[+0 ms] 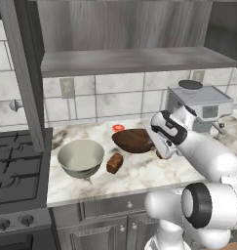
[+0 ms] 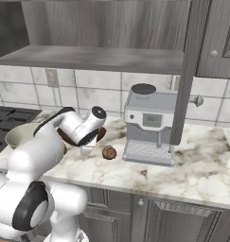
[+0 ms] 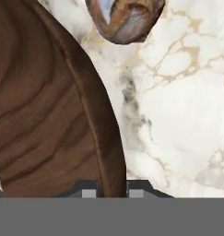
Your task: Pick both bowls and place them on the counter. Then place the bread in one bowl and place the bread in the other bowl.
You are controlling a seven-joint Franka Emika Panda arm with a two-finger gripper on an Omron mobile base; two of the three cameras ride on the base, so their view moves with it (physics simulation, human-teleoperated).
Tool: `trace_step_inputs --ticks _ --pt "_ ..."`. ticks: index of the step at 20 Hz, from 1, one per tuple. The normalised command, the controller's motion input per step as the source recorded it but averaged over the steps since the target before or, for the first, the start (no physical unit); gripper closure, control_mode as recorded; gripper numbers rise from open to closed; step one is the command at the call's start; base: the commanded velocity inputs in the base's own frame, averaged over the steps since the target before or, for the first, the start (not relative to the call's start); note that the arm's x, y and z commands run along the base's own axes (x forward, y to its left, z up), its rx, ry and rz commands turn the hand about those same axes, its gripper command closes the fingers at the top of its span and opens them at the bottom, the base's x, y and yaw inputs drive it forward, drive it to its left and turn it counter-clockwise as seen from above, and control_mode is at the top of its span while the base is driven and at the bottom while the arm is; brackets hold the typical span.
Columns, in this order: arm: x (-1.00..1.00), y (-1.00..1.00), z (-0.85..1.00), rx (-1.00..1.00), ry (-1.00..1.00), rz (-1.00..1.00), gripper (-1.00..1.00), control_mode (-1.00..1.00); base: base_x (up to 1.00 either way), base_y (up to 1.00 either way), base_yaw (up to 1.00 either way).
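- Wooden bowl [image 3: 44, 115] sits on the marble surface [image 3: 178, 115], its rim pinched by the hand [image 3: 112, 191].
- Cream bowl [image 1: 81, 157] and bread [image 1: 114, 163] lie left of the hand.

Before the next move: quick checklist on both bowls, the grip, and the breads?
1. Cream bowl on the counter: ok.
2. Wooden bowl down on the counter: cannot tell, it looks tilted.
3. Gripper closed over the wooden bowl's rim: ok, fingertips straddle it.
4. Brown bread loaf outside both bowls, between them: ok.
5. Round bread free on the counter beside the coffee machine: ok.
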Motion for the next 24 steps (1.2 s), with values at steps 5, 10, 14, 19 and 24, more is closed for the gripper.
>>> trace_step_inputs --ticks 5,10,14,19,24 --pt "0.39 0.00 -0.27 0.00 0.00 0.05 1.00 -1.00 0.00 0.00 0.00" --pt "0.37 -0.01 -0.16 0.00 0.00 0.05 1.00 -1.00 0.00 0.00 0.00" --pt "0.22 0.00 -0.12 0.00 0.00 0.06 1.00 -1.00 0.00 0.00 0.00" --pt "0.21 0.00 -0.13 0.00 0.00 0.05 1.00 -1.00 0.00 0.00 0.00" --pt "0.04 0.00 -0.24 0.00 0.00 0.04 1.00 -1.00 0.00 0.00 0.00"
